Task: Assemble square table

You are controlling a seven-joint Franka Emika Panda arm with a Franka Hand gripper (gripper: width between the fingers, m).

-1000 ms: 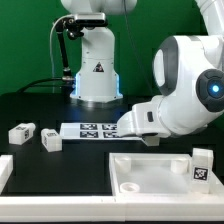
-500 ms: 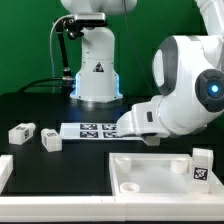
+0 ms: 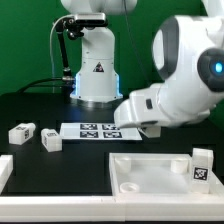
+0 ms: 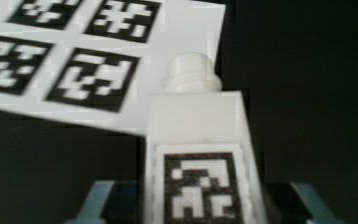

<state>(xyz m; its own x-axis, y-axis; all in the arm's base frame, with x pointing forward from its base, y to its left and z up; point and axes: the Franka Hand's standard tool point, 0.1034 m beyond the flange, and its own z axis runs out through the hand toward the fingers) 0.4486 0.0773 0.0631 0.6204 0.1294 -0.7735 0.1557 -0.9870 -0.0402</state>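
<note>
In the wrist view a white table leg [image 4: 201, 130] with a black-and-white tag stands lengthwise between my gripper's [image 4: 202, 205] two blue-grey fingers [image 4: 101, 202], its rounded peg end pointing away over the marker board [image 4: 69, 55]. The jaws stand closed in on the leg's sides. In the exterior view the big white arm [image 3: 175, 90] hides most of the gripper and this leg. The square tabletop [image 3: 150, 172] lies with its recessed side up at the front. A tagged leg [image 3: 201, 166] stands at its corner on the exterior view's right. Two more legs [image 3: 22, 132] [image 3: 51, 140] lie on the exterior view's left.
The marker board [image 3: 95, 129] lies mid-table in front of the white domed robot base [image 3: 97, 70]. A white block edge [image 3: 4, 170] shows at the exterior view's front left. The table surface is black, with a green backdrop behind.
The arm has risen above the marker board. The other legs and the tabletop have not moved.
</note>
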